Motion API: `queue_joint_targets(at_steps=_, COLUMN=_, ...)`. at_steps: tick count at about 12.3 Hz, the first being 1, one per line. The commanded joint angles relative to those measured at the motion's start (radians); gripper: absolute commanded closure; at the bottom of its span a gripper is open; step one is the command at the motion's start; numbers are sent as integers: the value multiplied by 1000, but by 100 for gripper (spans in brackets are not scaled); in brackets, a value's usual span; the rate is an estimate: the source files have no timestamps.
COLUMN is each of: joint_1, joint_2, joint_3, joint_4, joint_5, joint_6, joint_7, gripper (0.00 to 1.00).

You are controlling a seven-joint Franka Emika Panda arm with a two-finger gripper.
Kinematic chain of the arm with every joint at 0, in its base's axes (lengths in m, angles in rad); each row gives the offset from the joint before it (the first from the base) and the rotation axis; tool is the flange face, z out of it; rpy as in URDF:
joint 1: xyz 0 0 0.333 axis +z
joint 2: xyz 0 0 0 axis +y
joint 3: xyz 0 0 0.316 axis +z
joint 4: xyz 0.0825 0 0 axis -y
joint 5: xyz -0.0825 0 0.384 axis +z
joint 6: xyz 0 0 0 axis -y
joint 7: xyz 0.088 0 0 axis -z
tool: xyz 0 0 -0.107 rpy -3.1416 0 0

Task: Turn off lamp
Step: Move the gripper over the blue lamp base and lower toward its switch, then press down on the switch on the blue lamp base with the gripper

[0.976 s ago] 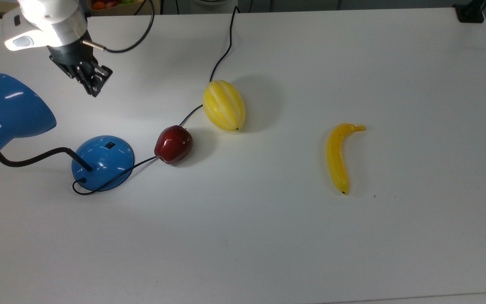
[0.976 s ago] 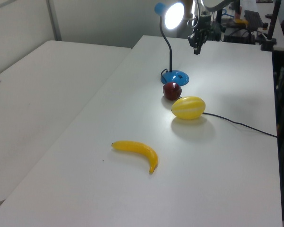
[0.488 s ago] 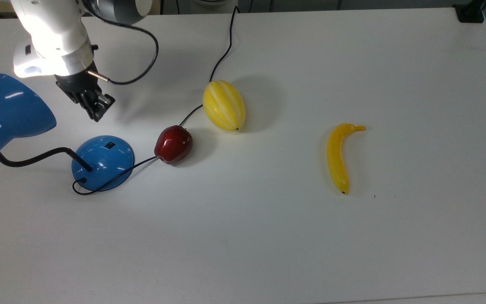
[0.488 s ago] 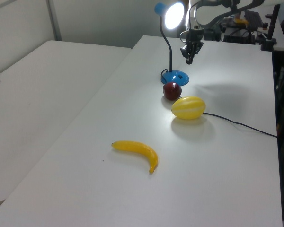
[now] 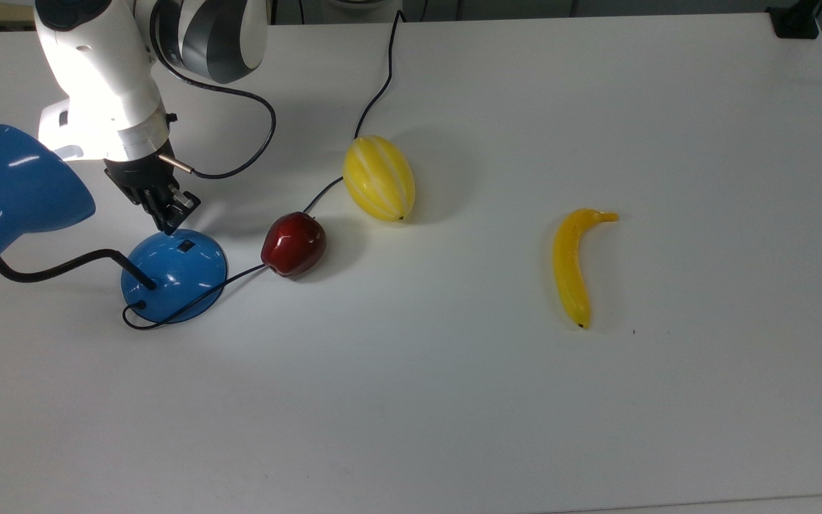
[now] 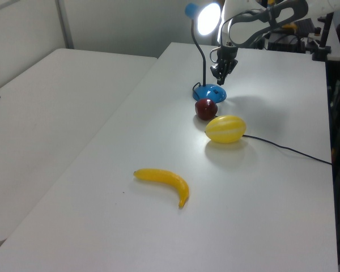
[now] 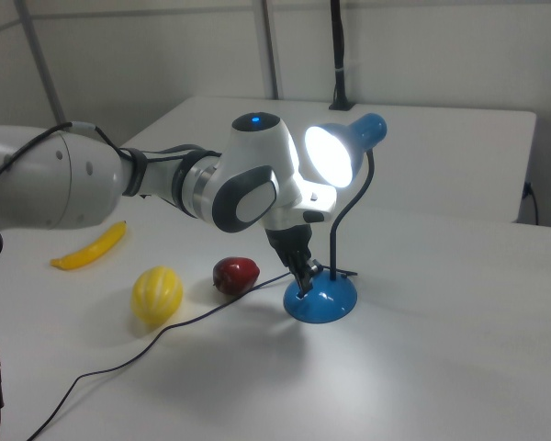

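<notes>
The lamp [image 5: 174, 275] stands lit near the top view's left table [image 5: 454, 400] edge, beside an apple [image 5: 294, 244]. The gripper [image 5: 172, 218] hangs at the base's rim near the switch [image 5: 185, 246], fingers nearly together, holding nothing.

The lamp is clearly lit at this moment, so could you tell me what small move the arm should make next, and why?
Probably a short move down onto the small black switch. The lamp glows bright in the right view, and the claw sits at the rim of the blue base, just short of the switch in the top view.
</notes>
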Motion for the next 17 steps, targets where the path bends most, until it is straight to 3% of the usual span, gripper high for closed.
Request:
queue_joint_targets(at_steps=1, joint_1=22, joint_2=-2, joint_3=-4, joint_4=-13, joint_5=1, joint_6=27, joint_7=19, gripper=88)
queue_joint_targets(at_steps=17, joint_1=42, joint_2=15, joint_3=-4, joint_4=-77, joint_5=-12, joint_6=43, joint_7=47, gripper=86)
